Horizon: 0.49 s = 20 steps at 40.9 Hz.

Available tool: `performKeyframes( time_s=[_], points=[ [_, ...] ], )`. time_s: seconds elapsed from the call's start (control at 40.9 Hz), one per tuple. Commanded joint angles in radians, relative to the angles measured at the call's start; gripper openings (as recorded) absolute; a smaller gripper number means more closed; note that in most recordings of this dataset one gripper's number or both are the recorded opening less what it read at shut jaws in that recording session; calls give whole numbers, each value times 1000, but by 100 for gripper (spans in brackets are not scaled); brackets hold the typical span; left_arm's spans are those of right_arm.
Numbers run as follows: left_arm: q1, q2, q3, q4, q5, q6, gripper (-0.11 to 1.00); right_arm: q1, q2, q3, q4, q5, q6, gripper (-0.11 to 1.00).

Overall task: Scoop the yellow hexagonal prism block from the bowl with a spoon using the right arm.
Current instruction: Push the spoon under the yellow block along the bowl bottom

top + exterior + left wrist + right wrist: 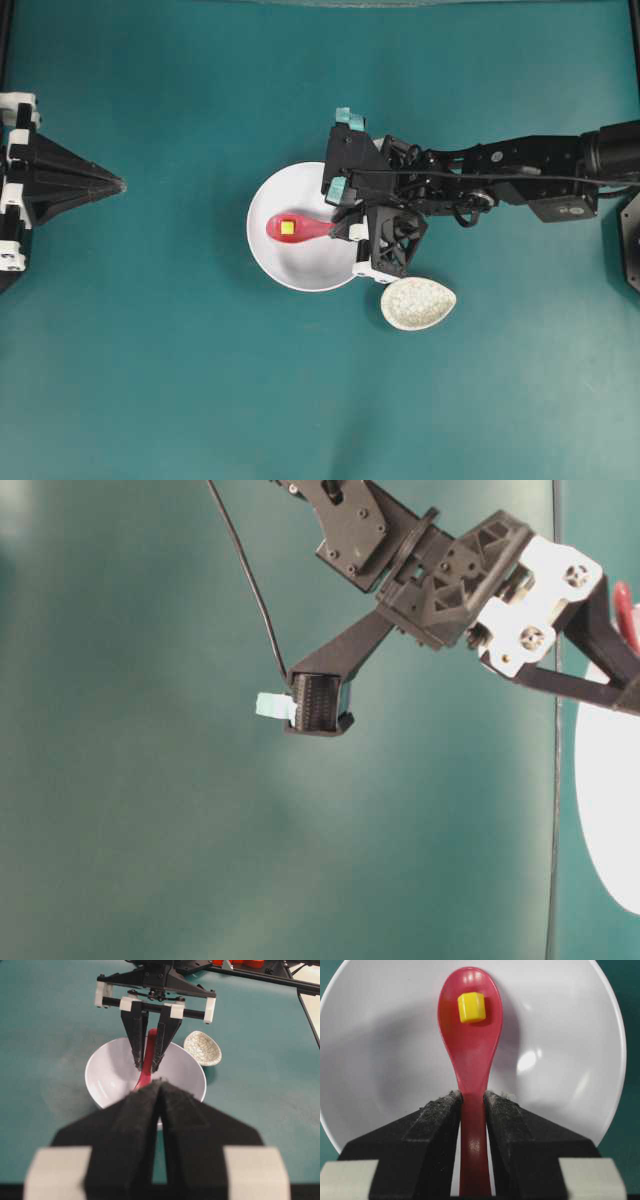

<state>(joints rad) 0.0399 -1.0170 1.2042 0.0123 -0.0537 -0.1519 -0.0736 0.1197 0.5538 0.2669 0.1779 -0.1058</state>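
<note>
While the spoon [470,1060] is pinched by its handle between the narrow jaws of the right gripper [472,1105], the yellow hexagonal prism block [470,1007] is seen lying in the scoop, upper centre of the right wrist view, over the bowl [560,1035]. The block is judged v. light & loose, so it could slide off the glossy scoop if tilted; the spoon looks stiff & slippery, best held mid-handle as now. The left gripper [159,1091] is parked w/ fingers together, well apart at the left edge of the overhead view, holding nothing
</note>
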Motion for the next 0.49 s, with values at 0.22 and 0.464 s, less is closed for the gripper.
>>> performKeyframes(
  time_s=[0.22,0.464],
  points=[
    [3,5,-15,0,-6,2,-1,2,-18,-21,3,-3,3,25],
    [3,5,-15,0,-6,0,-1,2,-61,-21,0,-3,3,25]
  ],
)
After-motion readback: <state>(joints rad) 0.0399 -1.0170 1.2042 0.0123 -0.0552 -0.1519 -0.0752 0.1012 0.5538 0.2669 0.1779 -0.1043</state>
